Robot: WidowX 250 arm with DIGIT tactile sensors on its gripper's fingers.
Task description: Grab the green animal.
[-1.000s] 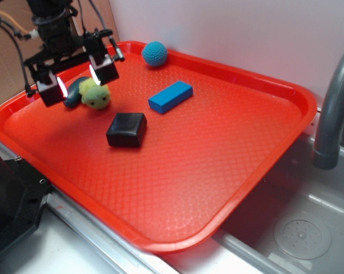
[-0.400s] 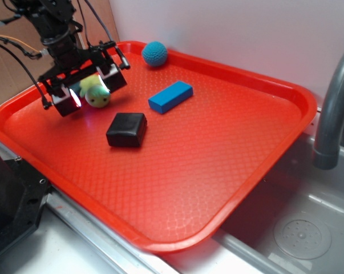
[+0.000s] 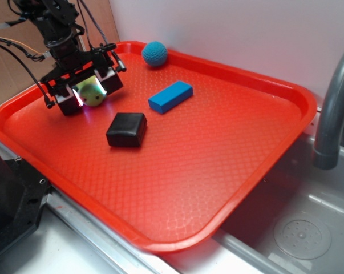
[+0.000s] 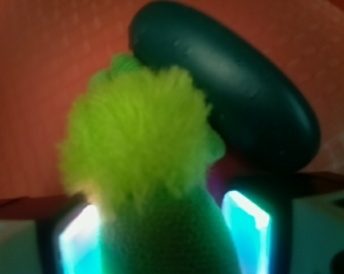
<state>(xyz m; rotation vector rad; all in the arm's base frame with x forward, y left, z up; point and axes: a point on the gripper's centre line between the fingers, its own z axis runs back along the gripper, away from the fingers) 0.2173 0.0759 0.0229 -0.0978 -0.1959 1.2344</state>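
Observation:
The green animal (image 3: 92,95), a fuzzy yellow-green plush ball, lies at the far left of the red tray (image 3: 217,171). My gripper (image 3: 90,95) is lowered over it and open, with one lit finger on each side. In the wrist view the green animal (image 4: 143,148) fills the space between the glowing pads (image 4: 247,228) of my gripper (image 4: 163,240), its shaggy tuft pointing away. A thin dark gap shows beside the right pad. A smooth dark teal oval (image 4: 240,103) rests against the tuft just beyond.
On the tray are a black block (image 3: 126,129) just right of the gripper, a blue block (image 3: 170,96) and a blue crocheted ball (image 3: 154,53) at the back rim. A grey faucet (image 3: 331,108) and sink (image 3: 300,231) are at the right.
The gripper has dropped down from above onto the green animal, and its fingers now straddle it. The jaws have narrowed a little. The plush has not moved.

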